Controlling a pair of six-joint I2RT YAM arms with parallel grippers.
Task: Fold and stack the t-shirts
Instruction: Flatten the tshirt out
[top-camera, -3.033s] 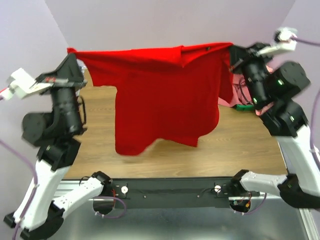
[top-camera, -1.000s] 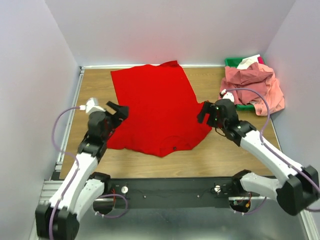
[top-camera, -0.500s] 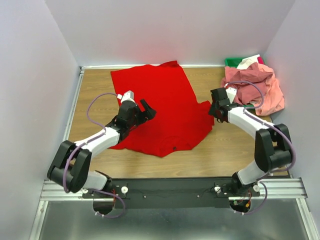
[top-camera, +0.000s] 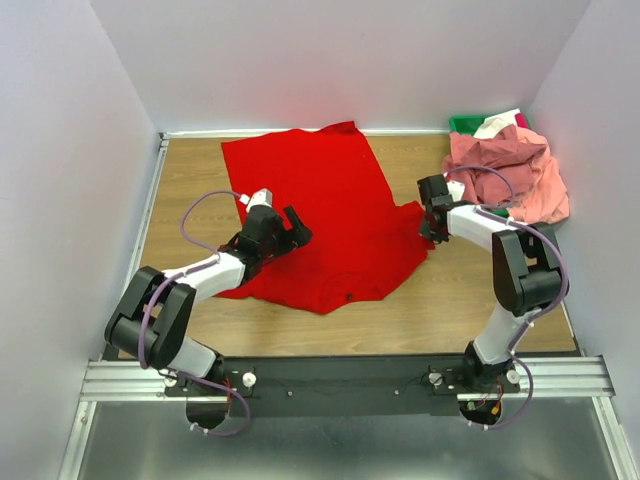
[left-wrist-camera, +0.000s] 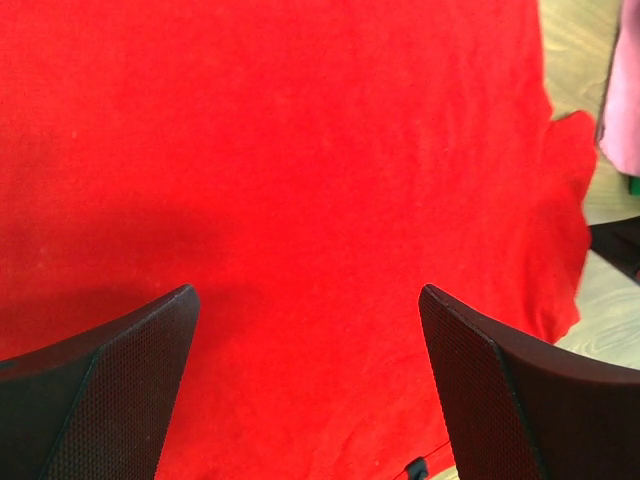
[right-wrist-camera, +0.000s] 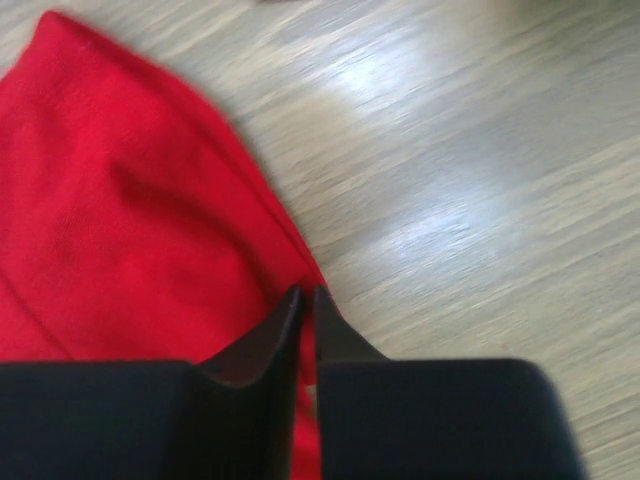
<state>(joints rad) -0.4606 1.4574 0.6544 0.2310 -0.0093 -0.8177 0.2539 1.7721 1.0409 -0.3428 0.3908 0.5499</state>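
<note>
Heap of pink t-shirts (top-camera: 508, 168) covers the green bin (top-camera: 463, 124), right of the red t-shirt (top-camera: 320, 205); left claw (top-camera: 296, 227) gapes over it, right claw (right-wrist-camera: 303, 294) pinches its right edge.

Matt, fine-knit cloth: red shirt (top-camera: 310, 200). Soft cloth: pink shirts (top-camera: 510, 170). Faintly glossy wood grain: table (top-camera: 470, 300). Matt, dimpled black: left fingers (left-wrist-camera: 110, 400).

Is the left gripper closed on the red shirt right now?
No: in the left wrist view the left gripper stands wide open above the flat red shirt, pinching nothing.
</note>
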